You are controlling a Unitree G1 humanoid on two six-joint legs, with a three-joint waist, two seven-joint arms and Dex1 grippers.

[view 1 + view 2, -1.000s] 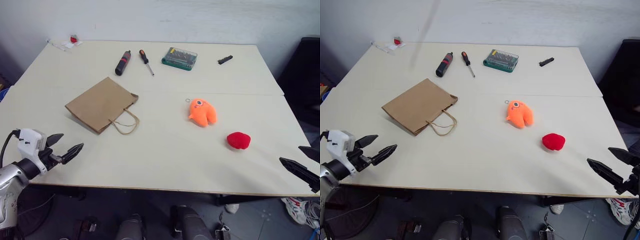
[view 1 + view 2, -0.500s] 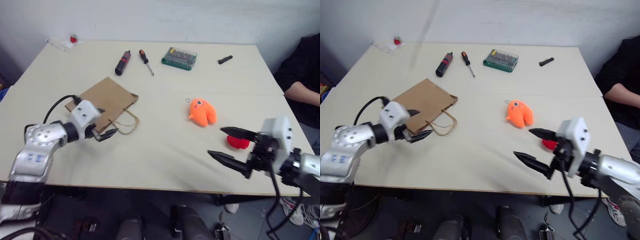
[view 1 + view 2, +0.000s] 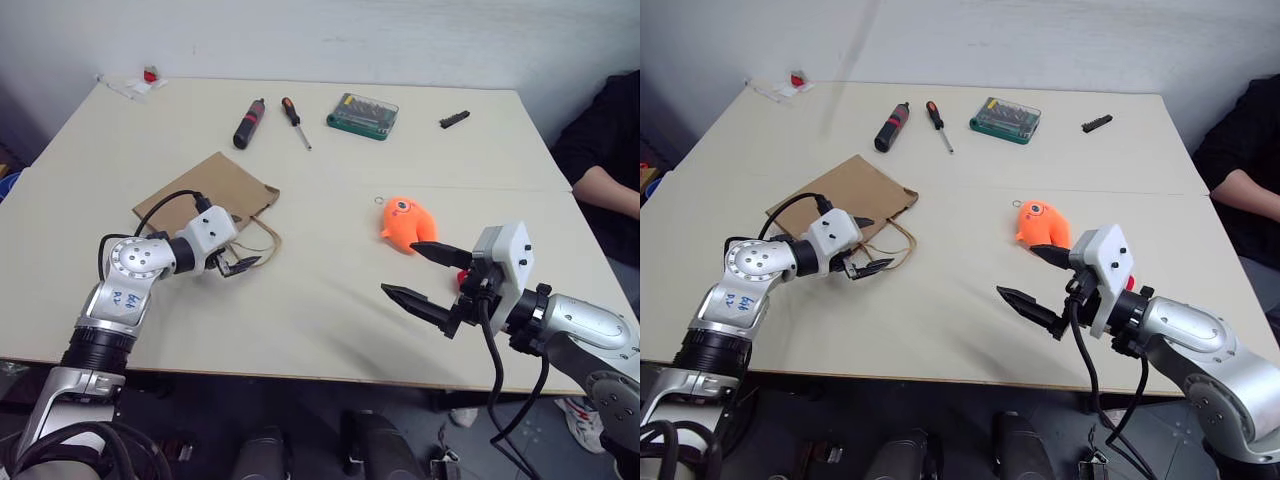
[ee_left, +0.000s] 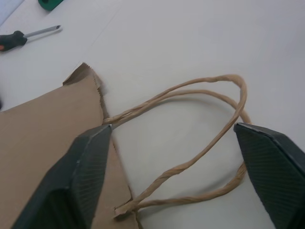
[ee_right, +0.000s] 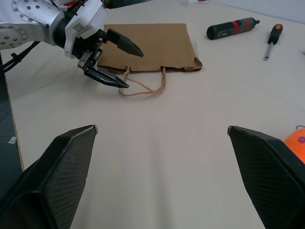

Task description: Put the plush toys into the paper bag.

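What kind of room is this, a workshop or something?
Probably a workshop or lab: a plain pale table against a bare wall carries an electric screwdriver, a hand screwdriver and a green bit case, besides a paper bag and an orange plush toy.

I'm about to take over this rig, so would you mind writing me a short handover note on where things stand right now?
Left hand: open, empty, fingers straddling the paper bag's loop handles.
Right hand: open, empty, above the table in front of the toys.
Paper bag: lying flat on the table's left side, mouth not opened.
Orange one-eyed plush: on the table, right of centre.
Red plush: just beyond the right hand, mostly hidden by it.
Done: nothing bagged.
Left: open the bag, put both toys in.
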